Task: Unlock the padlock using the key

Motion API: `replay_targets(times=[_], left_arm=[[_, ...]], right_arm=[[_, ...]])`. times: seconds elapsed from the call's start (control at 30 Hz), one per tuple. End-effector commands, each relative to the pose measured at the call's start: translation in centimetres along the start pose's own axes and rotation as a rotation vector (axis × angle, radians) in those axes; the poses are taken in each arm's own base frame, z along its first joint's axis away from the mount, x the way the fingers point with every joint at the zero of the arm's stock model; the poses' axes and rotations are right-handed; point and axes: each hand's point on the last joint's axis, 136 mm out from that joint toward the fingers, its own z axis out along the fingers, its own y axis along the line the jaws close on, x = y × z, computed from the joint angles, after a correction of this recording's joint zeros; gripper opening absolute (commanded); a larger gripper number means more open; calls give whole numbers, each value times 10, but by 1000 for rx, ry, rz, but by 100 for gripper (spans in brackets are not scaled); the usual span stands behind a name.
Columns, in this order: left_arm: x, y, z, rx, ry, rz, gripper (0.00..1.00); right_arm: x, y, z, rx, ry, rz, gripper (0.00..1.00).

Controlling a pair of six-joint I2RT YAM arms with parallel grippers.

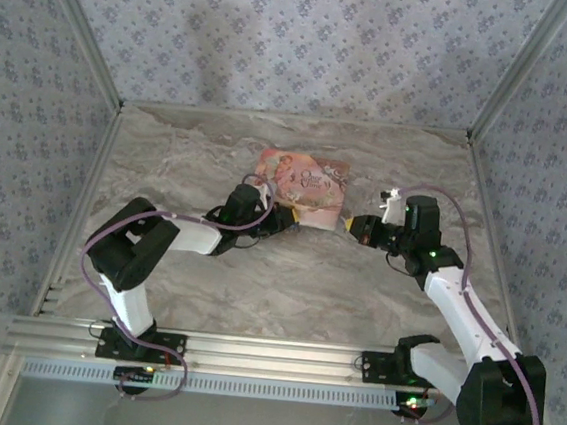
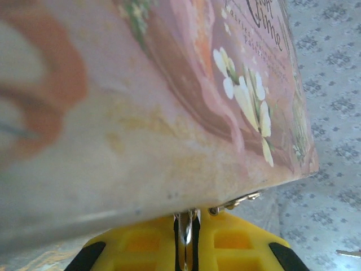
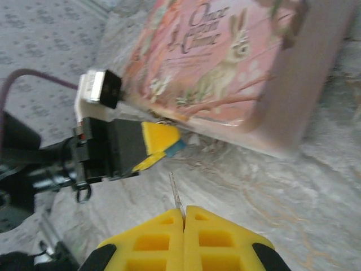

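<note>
I count one pink picture-printed box (image 1: 305,181), one padlock (image 3: 177,148), one key (image 3: 175,191) and two grippers. The box lies flat on the table (image 1: 256,290), mid-width and toward the far edge; what is inside it I cannot see. My left gripper (image 3: 168,144) is clamped on the padlock, a small blue-and-silver piece right at the box's near edge. My right gripper (image 3: 184,217) is closed on the key; its thin pale blade sticks out from between the yellow fingers (image 3: 148,240), aimed at the padlock but still apart from it
</note>
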Motion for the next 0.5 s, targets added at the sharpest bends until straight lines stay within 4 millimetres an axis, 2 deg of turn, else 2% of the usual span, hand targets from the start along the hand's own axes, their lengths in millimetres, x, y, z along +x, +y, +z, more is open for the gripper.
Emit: replay_targets(times=[0.0,0.13,0.33,0.47], left_arm=[[-3,-45,1,179,52,-7,7],[-3,-53,0,214,91,-17,6],[-9,-50,-3,202,88,-47,7],[-15,-53,-4,194,71,-51,7]], right_arm=[[7,27,-1,-162,38,14,0],[14,31,1,-215,62,35,0],[18,35,3,-291,73,88,0],[20,31,4,-285,64,119,0]])
